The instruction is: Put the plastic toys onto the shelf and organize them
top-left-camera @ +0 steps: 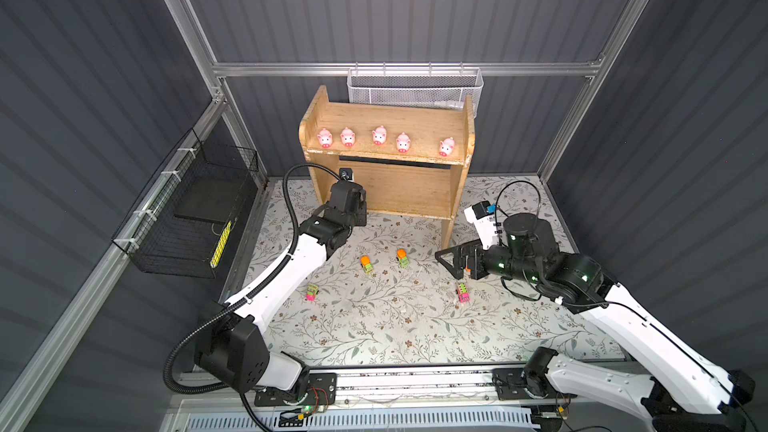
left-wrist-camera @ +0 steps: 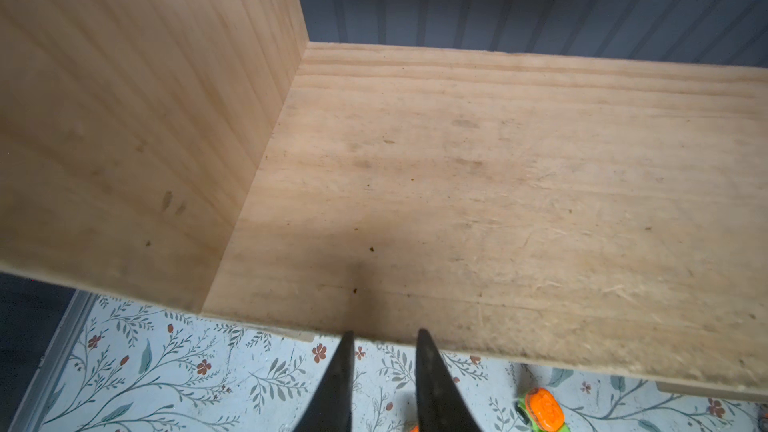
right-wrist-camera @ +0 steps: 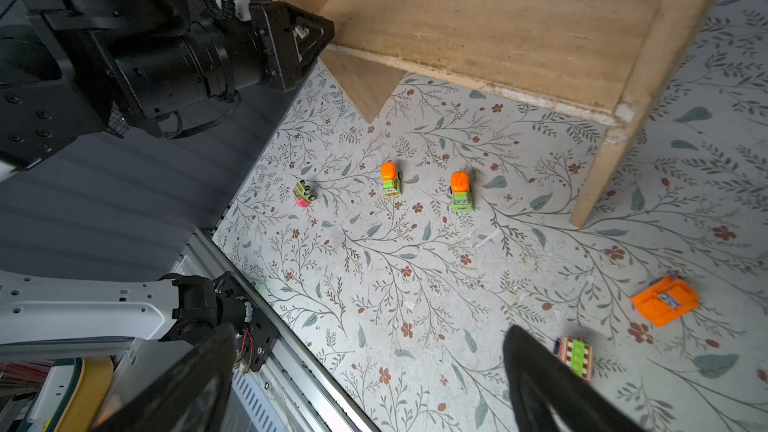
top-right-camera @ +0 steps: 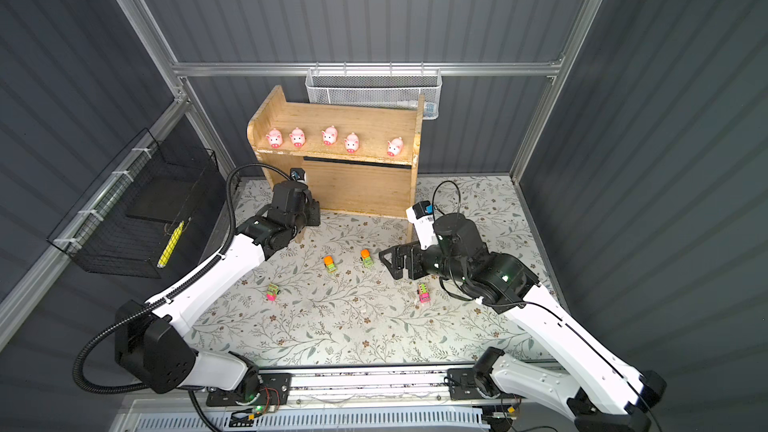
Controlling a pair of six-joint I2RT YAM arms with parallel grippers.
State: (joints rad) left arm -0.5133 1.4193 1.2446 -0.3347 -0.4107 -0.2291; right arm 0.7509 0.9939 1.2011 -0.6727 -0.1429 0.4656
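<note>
At lower shelf [left-wrist-camera: 498, 201] edge: left gripper [left-wrist-camera: 385, 331] slightly open, empty; right gripper [right-wrist-camera: 370, 328] spread above desk [right-wrist-camera: 415, 284], pink-green car [right-wrist-camera: 575, 357] beside its finger [right-wrist-camera: 540, 376]

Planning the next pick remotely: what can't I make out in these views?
- Orange vehicle: clear only in the right wrist view; in both top views the right gripper almost covers it.
- Left gripper: fingertips hidden by its own wrist in both top views; fingers cut off by the left wrist view's edge.
- Shelf: rear of the lower tier, shadowed under the top board in both top views.
</note>
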